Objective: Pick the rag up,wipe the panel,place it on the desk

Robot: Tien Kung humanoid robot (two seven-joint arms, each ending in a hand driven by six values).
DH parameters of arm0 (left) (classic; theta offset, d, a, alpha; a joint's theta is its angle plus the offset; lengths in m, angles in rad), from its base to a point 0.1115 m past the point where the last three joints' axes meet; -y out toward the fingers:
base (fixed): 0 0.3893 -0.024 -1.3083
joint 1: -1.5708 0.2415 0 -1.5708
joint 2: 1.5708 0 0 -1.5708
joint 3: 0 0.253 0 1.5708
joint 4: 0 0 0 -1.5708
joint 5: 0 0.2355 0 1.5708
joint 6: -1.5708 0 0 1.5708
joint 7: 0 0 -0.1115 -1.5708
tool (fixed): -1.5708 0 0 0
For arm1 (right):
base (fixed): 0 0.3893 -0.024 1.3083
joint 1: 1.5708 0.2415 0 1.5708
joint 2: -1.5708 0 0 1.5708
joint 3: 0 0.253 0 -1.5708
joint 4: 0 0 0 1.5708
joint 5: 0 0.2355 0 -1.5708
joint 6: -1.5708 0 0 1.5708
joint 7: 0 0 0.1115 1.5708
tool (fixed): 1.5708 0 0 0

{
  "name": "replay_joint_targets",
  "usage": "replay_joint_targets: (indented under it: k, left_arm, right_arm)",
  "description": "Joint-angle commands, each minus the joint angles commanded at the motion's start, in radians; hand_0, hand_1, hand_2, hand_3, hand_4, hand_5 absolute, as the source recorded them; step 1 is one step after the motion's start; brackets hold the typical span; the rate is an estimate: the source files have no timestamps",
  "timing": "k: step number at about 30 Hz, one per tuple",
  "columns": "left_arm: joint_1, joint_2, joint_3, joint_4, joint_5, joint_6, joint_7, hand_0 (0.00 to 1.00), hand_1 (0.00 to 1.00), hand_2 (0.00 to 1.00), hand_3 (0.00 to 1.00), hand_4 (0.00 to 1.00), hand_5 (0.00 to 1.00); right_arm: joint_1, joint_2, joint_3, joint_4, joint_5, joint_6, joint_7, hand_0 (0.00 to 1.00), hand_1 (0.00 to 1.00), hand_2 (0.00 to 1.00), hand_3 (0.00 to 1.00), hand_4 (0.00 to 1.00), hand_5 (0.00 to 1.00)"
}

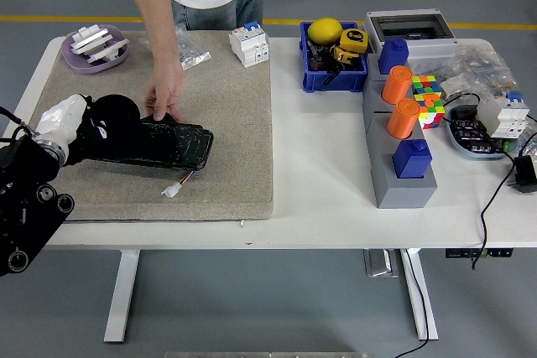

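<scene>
Left arm: black jointed arm entering from the lower left corner and reaching in over the desk.
Left robot hand (111,119): wrapped in a dark black rag (117,115) that covers the fingers; it lies on the left end of the panel, and how far the fingers are closed under the cloth cannot be told.
Wrist: a white cuff (59,122) shows just behind the rag.
Purple dish (94,49): shallow round purple dish at the far left corner of the mat, holding white and grey parts.
Mat (226,123): rectangular beige felt mat covering the left half of the white desk (319,182).
Panel (172,145): flat glossy black rectangular panel lying lengthwise on the mat, its left end under the rag; a small white connector on thin wires (173,189) lies just beside its near edge.
Person's hand (164,94): bare hand reaching down from the far side, fingertips pressing on the far edge of the panel, right next to the rag.
Clear bag (190,54): small transparent bag of parts at the far edge of the mat.
White breaker (249,44): white block with blue levers at the mat's far right corner.
Blue bin (332,69): blue plastic tray holding a yellow round object and a yellow tape measure.
Grey fixture (401,178): stepped grey block carrying two orange cylinders and two blue blocks.
Colour cube (426,94): multicoloured puzzle cube right of the fixture.
Right edge: bags, small electrical parts and a black cable.
</scene>
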Motion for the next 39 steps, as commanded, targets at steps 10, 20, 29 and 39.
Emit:
replay_joint_targets:
  k: [10,20,29,39]
  left_arm:
    - [-0.010,-0.012,0.112,-0.062,-0.026,0.001,0.007,0.313,0.706,0.821,0.546,0.010,0.002]
    - [0.000,-0.050,0.159,-0.128,-0.016,0.001,0.023,0.319,0.703,0.821,0.545,0.022,0.002]
    - [-0.010,-0.066,0.222,-0.138,-0.027,0.000,0.025,0.322,0.700,0.820,0.544,0.030,0.002]
    - [-0.015,-0.084,0.254,-0.181,-0.023,0.000,0.032,0.327,0.701,0.820,0.545,0.044,0.002]
  right_arm:
    - [0.000,-0.003,-0.002,0.000,0.001,0.002,-0.001,0.740,0.617,0.604,0.554,0.896,0.420]
    - [-0.002,-0.003,-0.004,0.000,0.001,0.005,-0.001,0.740,0.618,0.603,0.554,0.897,0.421]
    - [-0.001,-0.004,-0.005,0.001,0.001,0.006,-0.001,0.740,0.619,0.603,0.554,0.897,0.420]
    - [-0.001,-0.003,-0.009,0.001,0.003,0.006,-0.001,0.739,0.619,0.603,0.554,0.897,0.421]
